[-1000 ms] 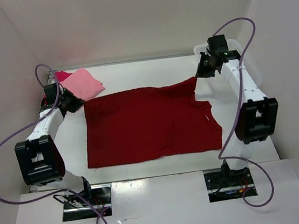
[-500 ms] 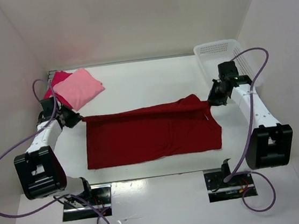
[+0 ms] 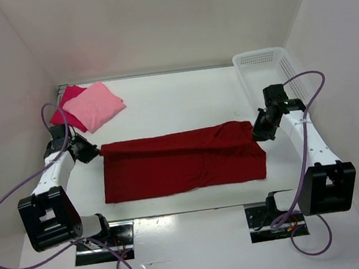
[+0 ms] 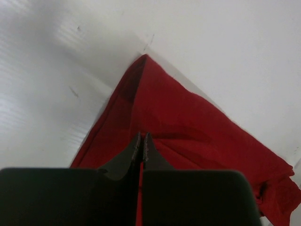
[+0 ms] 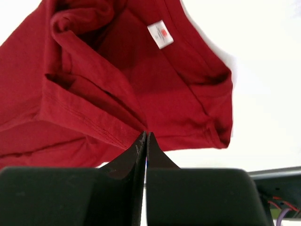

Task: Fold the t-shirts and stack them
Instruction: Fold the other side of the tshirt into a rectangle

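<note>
Three short-sleeved cloth shirts are on the white worktop (image 3: 182,102). The large dark red shirt (image 3: 183,166) lies spread across the middle, nearer the arms. Its far edge is doubled over towards the near side, so it makes a long, low band. The left fingers (image 3: 94,150) are pinched tight on that edge at the shirt's left end; the left wrist view shows a sliver of red cloth between them. The right fingers (image 3: 258,132) are closed just as tightly on a fold at the right end, near the white neck label (image 5: 160,34). At the far left corner the folded light pink shirt (image 3: 95,105) rests on top of the bright crimson-pink shirt (image 3: 66,98), well apart from the red one. A white plastic mesh basket (image 3: 265,60) stands at the far right.
</note>
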{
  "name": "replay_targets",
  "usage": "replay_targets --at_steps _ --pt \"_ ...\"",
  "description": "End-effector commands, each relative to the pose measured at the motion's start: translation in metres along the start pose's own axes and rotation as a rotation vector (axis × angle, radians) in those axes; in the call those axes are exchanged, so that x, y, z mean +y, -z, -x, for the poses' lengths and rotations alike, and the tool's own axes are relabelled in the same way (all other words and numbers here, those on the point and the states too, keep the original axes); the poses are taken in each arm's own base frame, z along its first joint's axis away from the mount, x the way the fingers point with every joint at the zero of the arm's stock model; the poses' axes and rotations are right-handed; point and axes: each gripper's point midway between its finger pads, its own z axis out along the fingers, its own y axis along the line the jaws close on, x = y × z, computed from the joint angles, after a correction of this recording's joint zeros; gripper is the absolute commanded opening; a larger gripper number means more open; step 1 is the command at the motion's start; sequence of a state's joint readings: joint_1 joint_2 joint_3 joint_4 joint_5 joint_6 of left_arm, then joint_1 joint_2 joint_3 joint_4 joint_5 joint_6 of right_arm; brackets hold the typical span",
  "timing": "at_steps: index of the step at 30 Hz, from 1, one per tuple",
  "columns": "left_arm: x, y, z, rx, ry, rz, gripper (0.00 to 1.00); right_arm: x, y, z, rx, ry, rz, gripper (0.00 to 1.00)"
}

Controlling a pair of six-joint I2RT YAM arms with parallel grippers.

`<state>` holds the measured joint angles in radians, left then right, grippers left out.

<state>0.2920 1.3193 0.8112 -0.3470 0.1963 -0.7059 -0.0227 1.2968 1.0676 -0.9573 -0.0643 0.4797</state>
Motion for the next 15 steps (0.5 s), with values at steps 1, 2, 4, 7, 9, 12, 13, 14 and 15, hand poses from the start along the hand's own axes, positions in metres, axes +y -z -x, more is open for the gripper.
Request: replay_targets --at_steps 1,2,4,7,9,12,13,14,15 --pt "0.008 0.013 -0.004 -0.017 -0.024 0.021 0.0 -0.009 0.012 -0.018 0.031 -0.027 -0.011 0.01" --pt "0.015 0.013 -0.01 -0.007 -0.02 0.043 0.0 -0.012 0.013 -0.024 0.044 -0.039 -0.019 0.01" --pt "0.017 0.014 -0.015 -0.006 -0.007 0.044 0.01 -0.012 0.015 -0.027 0.048 -0.051 -0.022 0.02" --pt "0.021 0.015 -0.021 0.006 0.007 0.053 0.06 -0.012 0.02 -0.028 0.039 -0.069 -0.017 0.05" --pt "0.024 0.019 -0.016 -0.015 0.017 0.083 0.16 -0.014 0.021 -0.026 0.022 -0.068 -0.023 0.15" --pt "0.018 0.031 0.009 -0.094 0.029 0.119 0.23 -0.013 0.026 -0.026 0.016 -0.068 -0.019 0.17" --pt "0.014 0.033 0.014 -0.105 0.027 0.11 0.23 -0.011 0.026 -0.027 0.018 -0.059 -0.017 0.17" --pt "0.011 0.032 0.018 -0.113 0.026 0.105 0.23 -0.01 0.027 -0.024 0.01 -0.049 -0.012 0.17" --pt "0.005 0.032 0.022 -0.113 0.024 0.086 0.23 -0.009 0.027 -0.026 0.012 -0.041 -0.009 0.17"
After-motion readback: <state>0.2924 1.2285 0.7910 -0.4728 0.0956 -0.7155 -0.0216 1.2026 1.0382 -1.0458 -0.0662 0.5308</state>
